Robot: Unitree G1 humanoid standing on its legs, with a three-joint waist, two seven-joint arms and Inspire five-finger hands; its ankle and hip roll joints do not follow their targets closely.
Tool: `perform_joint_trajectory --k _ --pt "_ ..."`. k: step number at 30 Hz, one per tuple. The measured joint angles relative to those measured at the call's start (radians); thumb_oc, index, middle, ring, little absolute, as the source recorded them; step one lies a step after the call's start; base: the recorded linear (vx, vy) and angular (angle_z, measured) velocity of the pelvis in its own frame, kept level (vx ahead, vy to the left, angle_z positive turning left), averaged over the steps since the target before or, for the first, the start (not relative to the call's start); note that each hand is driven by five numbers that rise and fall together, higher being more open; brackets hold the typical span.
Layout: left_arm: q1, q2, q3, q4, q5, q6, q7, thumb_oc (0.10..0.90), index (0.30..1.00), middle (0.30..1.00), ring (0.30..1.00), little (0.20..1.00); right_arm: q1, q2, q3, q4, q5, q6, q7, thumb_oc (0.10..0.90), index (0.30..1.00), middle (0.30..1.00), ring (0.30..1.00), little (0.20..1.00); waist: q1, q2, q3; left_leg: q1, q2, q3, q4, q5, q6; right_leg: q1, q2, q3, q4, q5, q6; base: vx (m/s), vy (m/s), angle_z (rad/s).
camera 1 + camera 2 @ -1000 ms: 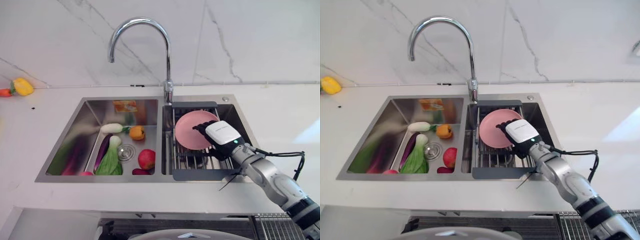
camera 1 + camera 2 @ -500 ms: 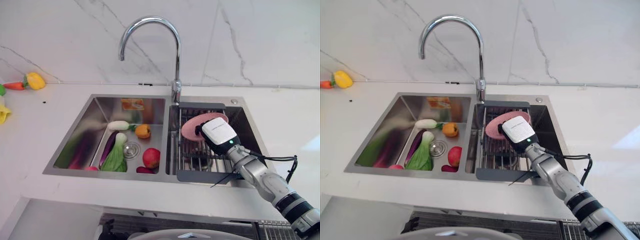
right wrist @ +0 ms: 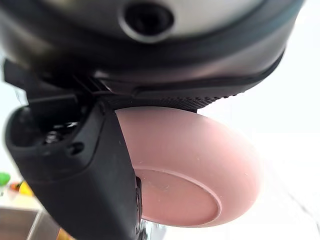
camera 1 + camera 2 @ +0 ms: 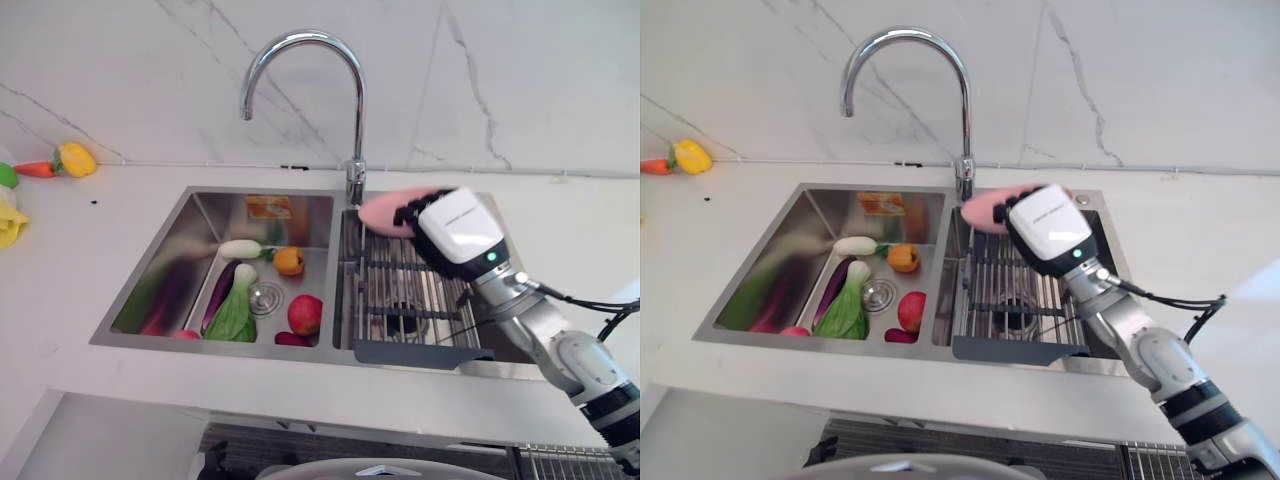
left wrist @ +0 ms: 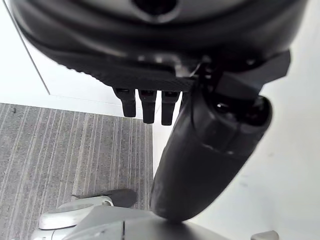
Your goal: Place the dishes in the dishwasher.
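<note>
Right hand [image 4: 455, 225] had the pink plate [image 3: 200, 165] pinched between thumb and fingers, held up above the sink rack [image 4: 415, 300]. Left hand [image 5: 200, 150] hung by the floor, fingers curled on nothing.

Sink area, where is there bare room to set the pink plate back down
The drying rack in the right basin lies bare, as does the counter right of it. The left basin is crowded with vegetables. The right hand holds the pink plate.

Right hand [image 4: 455, 228] rose from the sink rack [image 4: 405, 300], pink plate [image 4: 385, 211] lifted clear of the rack, tipped from nearly flat to tilted
</note>
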Motion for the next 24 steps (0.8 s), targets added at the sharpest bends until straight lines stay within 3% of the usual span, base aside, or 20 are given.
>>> perform_joint_trajectory --k 4,8,11,13,14,15,16,19,21,24 --pt "-0.005 0.0 0.012 0.001 0.001 0.008 0.001 0.8 0.9 0.9 0.9 0.9 0.04 -0.001 -0.116 -0.155 0.063 0.002 0.003 0.4 0.3 0.3 0.3 0.3 -0.012 -0.005 0.0 -0.002 -0.003 0.005 -0.005 0.0 0.0 -0.007 -0.003 0.006 0.0 -0.001 -0.002 -0.01 0.077 -0.02" --pt "-0.014 0.008 -0.004 0.002 0.024 0.032 0.0 0.8 0.9 0.9 0.9 0.9 0.097 -0.031 -0.201 -0.29 0.067 0.0 0.003 0.4 0.3 0.3 0.3 0.3 -0.076 -0.022 0.003 -0.003 -0.017 0.064 0.0 -0.003 0.005 -0.063 -0.013 0.067 0.025 0.004 0.005 -0.08 0.163 -0.46" --pt "-0.026 0.029 -0.066 0.0 0.085 0.044 0.005 0.8 0.9 0.9 0.9 0.9 0.163 -0.047 -0.257 -0.334 0.067 0.0 0.009 0.4 0.3 0.3 0.3 0.3 -0.106 -0.035 0.007 0.002 -0.042 0.181 0.001 -0.013 0.026 -0.166 -0.025 0.205 0.082 0.012 0.02 -0.05 0.191 -1.2" --pt "-0.005 0.039 -0.017 0.022 0.097 0.05 0.001 0.8 0.9 0.9 0.9 0.9 0.31 -0.048 -0.38 -0.368 0.067 0.014 0.025 0.4 0.3 0.3 0.3 0.3 -0.175 -0.074 0.036 0.029 -0.092 0.269 0.001 -0.022 0.048 -0.234 -0.045 0.355 0.112 0.033 0.052 -0.05 0.225 -1.69" --pt "-0.005 0.039 -0.017 0.022 0.097 0.05 0.001 0.8 0.9 0.9 0.9 0.9 0.31 -0.048 -0.38 -0.368 0.067 0.014 0.025 0.4 0.3 0.3 0.3 0.3 -0.175 -0.074 0.036 0.029 -0.092 0.269 0.001 -0.022 0.048 -0.234 -0.045 0.355 0.112 0.033 0.052 -0.04 0.167 -1.53" --pt "0.016 0.04 -0.016 0.047 0.088 0.061 0.008 0.8 0.9 0.9 0.9 0.9 0.388 -0.037 -0.438 -0.364 0.068 0.053 0.035 0.4 0.3 0.3 0.3 0.3 -0.238 -0.089 0.057 0.045 -0.121 0.281 0.001 -0.056 0.084 -0.265 -0.061 0.393 0.12 0.049 0.075 -0.06 0.076 -0.89" --pt "0.024 0.038 0.001 0.065 0.098 0.056 -0.002 0.8 0.9 0.9 0.9 0.9 0.43 -0.018 -0.475 -0.361 0.069 0.057 0.042 0.4 0.3 0.3 0.3 0.3 -0.258 -0.104 0.065 0.054 -0.136 0.306 0.0 -0.056 0.091 -0.274 -0.076 0.414 0.121 0.05 0.083 -0.13 0.08 -1.39" --pt "0.036 0.037 0.01 0.107 0.099 0.056 -0.01 0.8 0.9 0.9 0.9 0.9 0.463 -0.004 -0.519 -0.357 0.083 0.078 0.047 0.4 0.3 0.3 0.3 0.3 -0.271 -0.137 0.085 0.061 -0.166 0.445 0.0 -0.062 0.108 -0.327 -0.118 0.409 0.08 0.059 0.101 -0.13 0.043 -1.3" --pt "0.042 0.044 0.009 0.11 0.112 0.053 -0.002 0.8 0.9 0.9 0.9 0.9 0.483 0.027 -0.534 -0.365 0.1 0.078 0.043 0.4 0.3 0.3 0.3 0.3 -0.273 -0.156 0.099 0.062 -0.168 0.515 -0.005 -0.064 0.117 -0.358 -0.136 0.343 0.055 0.037 0.127 -0.02 0.003 -1.06" --pt "0.041 0.054 0.004 0.111 0.132 0.051 0.002 0.8 0.9 0.9 0.9 0.9 0.505 0.071 -0.546 -0.368 0.1 0.082 0.039 0.4 0.3 0.3 0.3 0.3 -0.282 -0.169 0.096 0.072 -0.161 0.528 -0.006 -0.072 0.111 -0.348 -0.159 0.245 0.024 0.058 0.146 0.0 0.032 -0.52"
